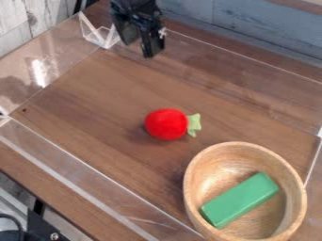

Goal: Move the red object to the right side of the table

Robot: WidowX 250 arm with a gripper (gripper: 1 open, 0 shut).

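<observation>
The red object [165, 124], a small round toy fruit with a yellow-green leaf tip on its right, lies near the middle of the dark wood-grain table [94, 94]. My gripper [141, 43] hangs over the far left part of the table, pointing steeply down. Its dark fingers [152, 45] stand apart with nothing between them, so it is open. It is well behind the red object, up-left of it in the picture, and touches nothing.
A round light wooden bowl [201, 179] sits at the front right corner with a green rectangular block [240, 200] inside it. Low clear acrylic walls [75, 179] border the table on all sides. A clear bracket [98, 34] stands at the far left wall.
</observation>
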